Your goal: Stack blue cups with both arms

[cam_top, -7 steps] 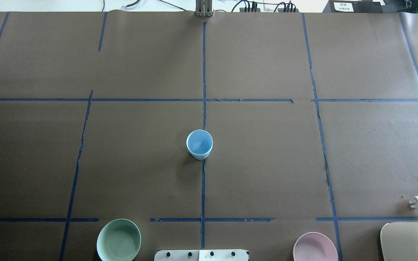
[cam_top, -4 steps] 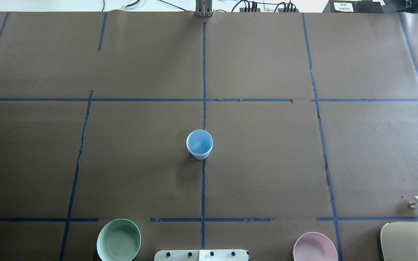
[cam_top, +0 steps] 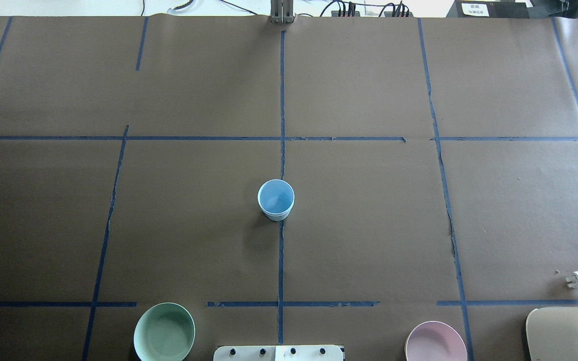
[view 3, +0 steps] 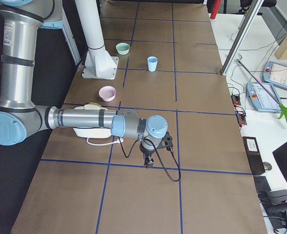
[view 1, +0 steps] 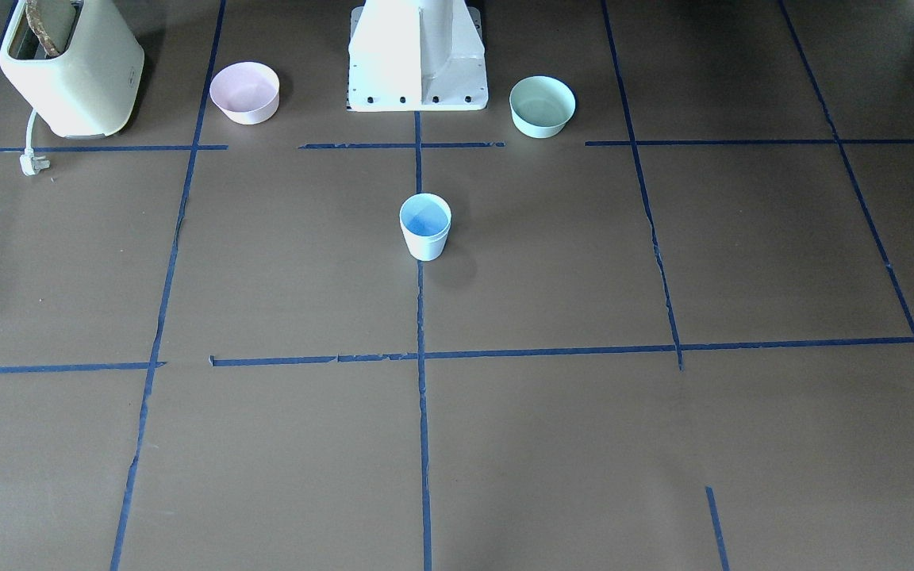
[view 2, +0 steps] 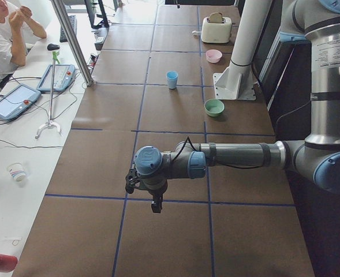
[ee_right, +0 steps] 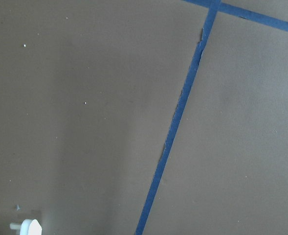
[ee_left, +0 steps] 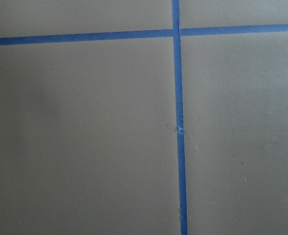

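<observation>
Brown-papered table [view 1: 584,444], front view: cup [view 1: 425,226] upright on centre tape line [view 1: 422,317]. Overhead: cup stands mid-table. Left view: left pincer [view 2: 156,205] well apart from it, open or closed unclear. Right view: right pincer [view 3: 148,163], likewise unclear.

L gripper [view 2: 156,206], R gripper [view 3: 147,164] hang pointing down.

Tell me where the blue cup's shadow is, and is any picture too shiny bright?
Overhead view: the pale-blue tapered plastic cup throws a soft, faint shadow downward and slightly left on the brown paper-covered table. Front-facing view: the white base pedestal is washed out by glare, nearly blank white. Left wrist view: sharp, dimmer along its left side.
</observation>
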Tool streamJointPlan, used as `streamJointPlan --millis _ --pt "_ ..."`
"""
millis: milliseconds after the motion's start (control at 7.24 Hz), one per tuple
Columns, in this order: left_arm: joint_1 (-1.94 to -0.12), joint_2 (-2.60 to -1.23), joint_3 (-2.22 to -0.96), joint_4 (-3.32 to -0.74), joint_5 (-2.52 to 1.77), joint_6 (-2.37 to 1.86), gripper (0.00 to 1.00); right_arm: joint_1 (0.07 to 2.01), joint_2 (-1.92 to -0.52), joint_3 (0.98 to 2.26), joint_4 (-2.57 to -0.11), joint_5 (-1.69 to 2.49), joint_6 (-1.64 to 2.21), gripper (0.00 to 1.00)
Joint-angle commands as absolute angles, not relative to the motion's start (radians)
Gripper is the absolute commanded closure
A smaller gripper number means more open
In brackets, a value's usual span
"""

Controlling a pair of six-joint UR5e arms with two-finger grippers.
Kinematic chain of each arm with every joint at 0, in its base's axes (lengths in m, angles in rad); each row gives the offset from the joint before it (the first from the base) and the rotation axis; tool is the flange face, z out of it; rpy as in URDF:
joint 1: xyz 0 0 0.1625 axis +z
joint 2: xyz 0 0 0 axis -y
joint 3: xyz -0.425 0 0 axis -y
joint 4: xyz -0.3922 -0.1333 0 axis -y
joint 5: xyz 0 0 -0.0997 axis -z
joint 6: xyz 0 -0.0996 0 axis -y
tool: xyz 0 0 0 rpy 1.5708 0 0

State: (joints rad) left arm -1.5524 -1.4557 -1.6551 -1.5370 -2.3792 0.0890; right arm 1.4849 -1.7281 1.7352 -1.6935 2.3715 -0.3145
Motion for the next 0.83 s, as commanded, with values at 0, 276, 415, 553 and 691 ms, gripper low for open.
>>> streamJointPlan --millis 0,276,415,553,691 --pt "-1.552 -1.456 -1.655 -1.537 -2.379 0.089 0.00 1.485 -1.729 1.733 -1.694 2.372 -0.314 0.00" --pt "-1.552 -1.456 -1.655 -1.539 -2.379 0.089 0.00 1.485 -1.727 1.733 -1.694 2.372 -0.314 0.00" --pt "-1.552 -1.456 -1.655 -1.539 -2.379 0.089 0.00 1.485 -1.727 1.733 -1.694 2.372 -0.314 0.00" --pt "-1.552 -1.456 -1.654 -1.539 -2.379 0.089 0.00 1.485 -1.727 1.733 -1.694 2.372 -0.314 0.00" --pt "-1.552 -1.456 -1.654 -1.539 -2.379 0.089 0.00 1.485 -1.727 1.732 -1.694 2.372 -0.314 0.00"
